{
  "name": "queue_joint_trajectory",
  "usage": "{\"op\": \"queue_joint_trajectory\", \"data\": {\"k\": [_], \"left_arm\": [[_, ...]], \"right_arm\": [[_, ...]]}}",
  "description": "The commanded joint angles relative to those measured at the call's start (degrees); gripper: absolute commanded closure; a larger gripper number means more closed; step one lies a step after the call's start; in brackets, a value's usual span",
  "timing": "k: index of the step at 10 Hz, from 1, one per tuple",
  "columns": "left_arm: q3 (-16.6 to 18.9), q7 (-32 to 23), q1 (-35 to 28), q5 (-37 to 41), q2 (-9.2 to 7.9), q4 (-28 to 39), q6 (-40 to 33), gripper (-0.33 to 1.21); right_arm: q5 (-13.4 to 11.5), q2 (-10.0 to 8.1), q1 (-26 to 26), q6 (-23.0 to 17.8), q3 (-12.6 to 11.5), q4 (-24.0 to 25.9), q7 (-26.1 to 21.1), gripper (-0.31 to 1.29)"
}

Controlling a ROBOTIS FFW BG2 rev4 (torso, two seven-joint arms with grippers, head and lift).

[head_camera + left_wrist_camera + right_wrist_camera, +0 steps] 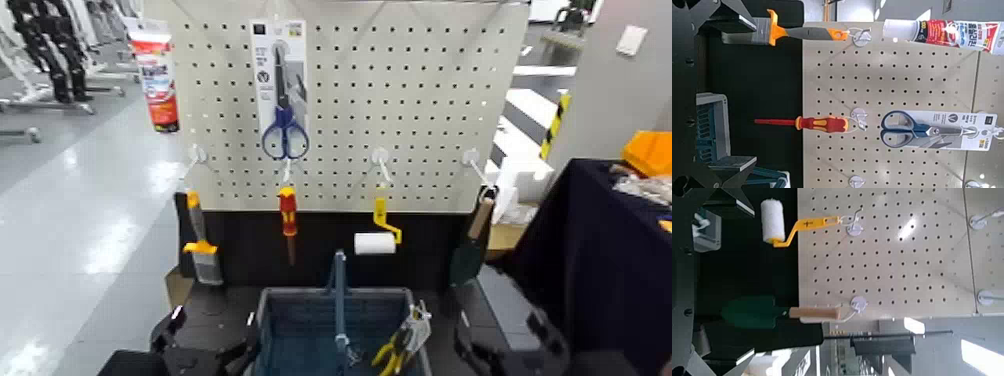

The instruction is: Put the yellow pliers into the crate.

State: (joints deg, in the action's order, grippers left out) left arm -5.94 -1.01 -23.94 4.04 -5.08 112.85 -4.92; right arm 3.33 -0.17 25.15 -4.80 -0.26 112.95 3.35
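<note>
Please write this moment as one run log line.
yellow pliers: inside crate, right side | left pincer: open, beside crate | right pincer: open, beside crate

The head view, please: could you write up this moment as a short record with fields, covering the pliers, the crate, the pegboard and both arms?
pliers: yellow pliers on their card, lying inside the crate at its right end
crate: blue-grey mesh crate below the pegboard, blue handle upright
pegboard: scissors, screwdriver, paint roller, scraper, trowel, tube
left gripper: low at the crate's left, holding nothing
right gripper: low at the crate's right, holding nothing
task state: pliers appear placed
</note>
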Motion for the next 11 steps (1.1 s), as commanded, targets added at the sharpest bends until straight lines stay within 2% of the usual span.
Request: {"op": "queue_joint_trajectory", "data": {"k": [1, 3, 6, 11], "left_arm": [[0.32, -1.37, -1.29, -0.26, -0.02, 0.00, -1.32, 0.12], [0.06, -2.07, -1.99, -0.44, 0.07, 0.00, -1.67, 0.13], [-0.03, -2.16, -2.08, -0.52, 0.16, 0.00, -1.67, 0.13], [-0.12, -2.16, -2.08, -0.52, 0.16, 0.09, -1.67, 0.13]], "right_arm": [[0.36, -0.53, 4.91, -1.88, 1.40, 0.17, -1.94, 0.15], [0.19, -0.53, 7.28, -0.39, 2.98, 1.57, -5.11, 0.17], [-0.25, -1.14, 6.76, -0.56, 3.60, 2.10, -4.84, 0.18], [-1.04, -0.79, 6.76, -1.00, 3.60, 2.19, -5.37, 0.14]]}}
